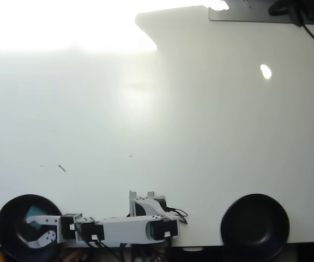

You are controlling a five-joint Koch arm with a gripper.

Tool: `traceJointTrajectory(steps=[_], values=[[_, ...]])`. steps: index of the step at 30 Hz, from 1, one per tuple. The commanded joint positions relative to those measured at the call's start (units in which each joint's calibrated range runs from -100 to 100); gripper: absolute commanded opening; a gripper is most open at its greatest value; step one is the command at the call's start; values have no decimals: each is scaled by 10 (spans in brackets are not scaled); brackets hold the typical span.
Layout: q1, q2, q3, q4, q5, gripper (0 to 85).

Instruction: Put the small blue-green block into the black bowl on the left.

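In the overhead view the black bowl (12, 213) sits at the bottom left, near the table's front edge. The small blue-green block (35, 211) lies inside it, dim against the dark floor, just above the upper finger. My gripper (30, 232) reaches over the bowl from the right. It is open, and only the bowl's dark floor shows between its white fingers (38, 220). The block is not between them.
A twin black bowl (255, 224) sits at the bottom right. The grey arm (130, 229) lies along the front edge between the two bowls. A dark fixture (304, 13) occupies the top right corner. Strong glare washes out the top left of the white table (162, 120).
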Motion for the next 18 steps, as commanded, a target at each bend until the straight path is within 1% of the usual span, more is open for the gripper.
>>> traceJointTrajectory(steps=[1, 3, 5, 7, 9, 11, 14, 18], values=[[-16, -30, 25, 7, 19, 346], [-32, -40, 25, 3, 42, 346], [-43, -57, 25, -15, 81, 346], [-56, -76, 19, -35, 96, 348], [-69, -89, 20, -53, 126, 346], [-84, -100, 19, -67, 142, 346], [-104, -121, 11, -83, 189, 345], [-132, -164, -14, -113, 231, 345]])
